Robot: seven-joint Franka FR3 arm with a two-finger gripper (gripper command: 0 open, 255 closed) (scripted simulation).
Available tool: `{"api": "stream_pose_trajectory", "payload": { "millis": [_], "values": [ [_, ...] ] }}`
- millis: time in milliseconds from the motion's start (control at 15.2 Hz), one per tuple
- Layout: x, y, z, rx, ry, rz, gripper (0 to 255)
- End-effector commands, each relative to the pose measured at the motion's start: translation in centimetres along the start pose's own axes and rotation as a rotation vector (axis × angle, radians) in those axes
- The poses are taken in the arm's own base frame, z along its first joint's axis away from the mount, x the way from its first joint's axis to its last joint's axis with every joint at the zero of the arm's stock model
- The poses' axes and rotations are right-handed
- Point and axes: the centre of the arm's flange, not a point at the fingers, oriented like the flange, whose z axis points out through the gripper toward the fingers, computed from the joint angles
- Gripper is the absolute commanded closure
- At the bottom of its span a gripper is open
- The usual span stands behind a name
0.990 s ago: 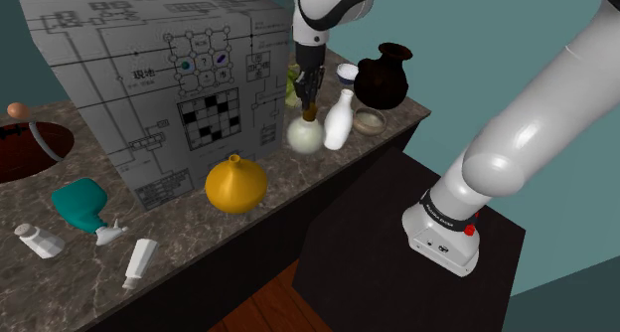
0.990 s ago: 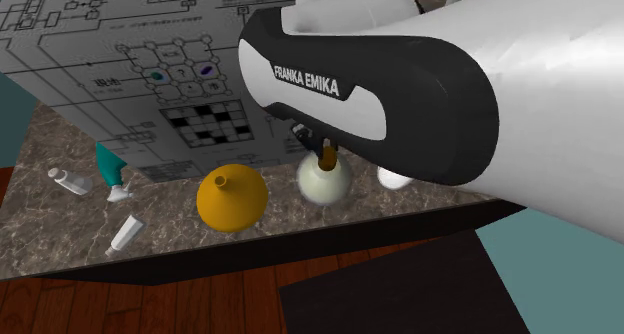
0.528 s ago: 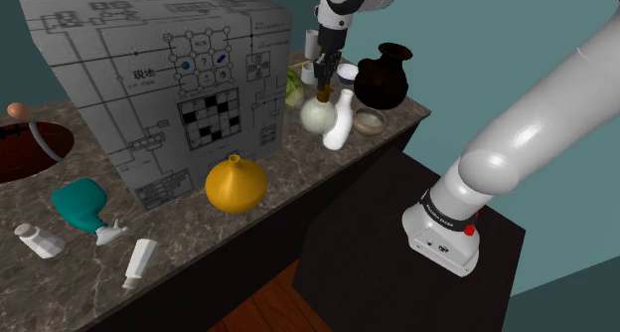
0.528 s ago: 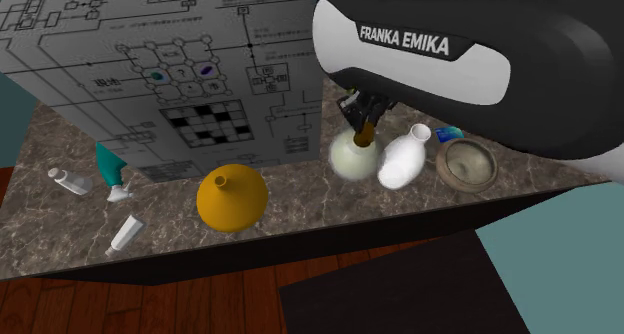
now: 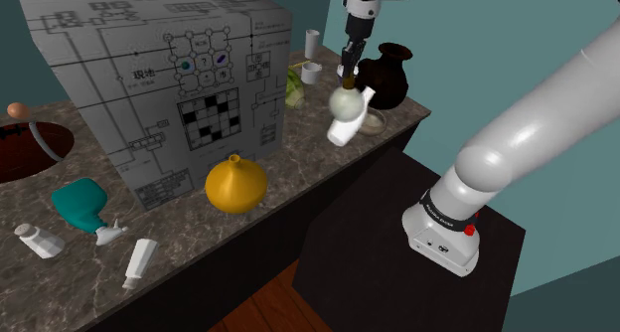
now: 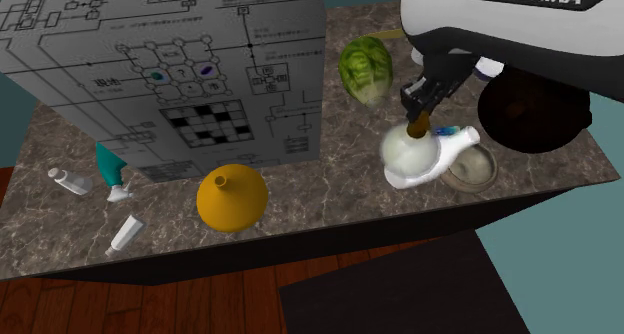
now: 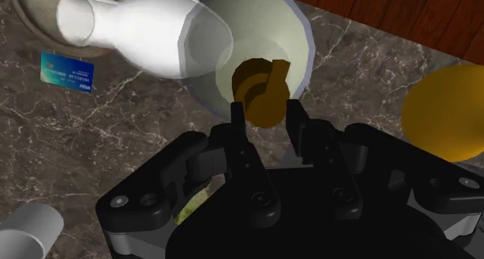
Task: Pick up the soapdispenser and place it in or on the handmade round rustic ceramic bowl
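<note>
Gripper (image 7: 264, 114) is clamped narrowly on the brown pump of the pale round soap dispenser (image 7: 267, 29). It holds the dispenser up just beside the bowl (image 6: 478, 172), not over it. White vase (image 6: 452, 152) is tipped against the dispenser, neck toward the bowl rim. Bowl sits near the counter (image 6: 330, 197) front edge, with a black pot (image 6: 530, 107) close behind it.

Dark veined counter (image 6: 330, 204) bears printed box (image 6: 170, 72), yellow vase (image 6: 231, 197), perhaps a cabbage (image 6: 363, 70).

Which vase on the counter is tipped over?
The white vase, tipped beside the soap dispenser with its neck toward the bowl; the yellow vase and black vase stand upright.
</note>
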Motion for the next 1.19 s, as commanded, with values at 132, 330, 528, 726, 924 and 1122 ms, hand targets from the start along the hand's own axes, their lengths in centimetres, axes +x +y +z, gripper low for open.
{"api": "stream_pose_trajectory", "payload": {
  "millis": [132, 330, 528, 726, 924, 1122],
  "values": [
    [-2.0, 5.2, -1.0, 0.001, -0.003, 0.000, 255],
    [-3.4, 8.8, -1.8, 0.001, -0.003, 0.000, 255],
    [-4.8, 12.4, -2.5, 0.001, -0.003, 0.000, 255],
    [-6.2, 16.0, -3.2, 0.001, -0.003, 0.000, 255],
    [-7.7, 19.6, -4.0, 0.001, -0.003, 0.000, 255],
    [-8.2, 21.2, -3.2, 0.001, -0.003, 0.000, 255]
  ]
}}
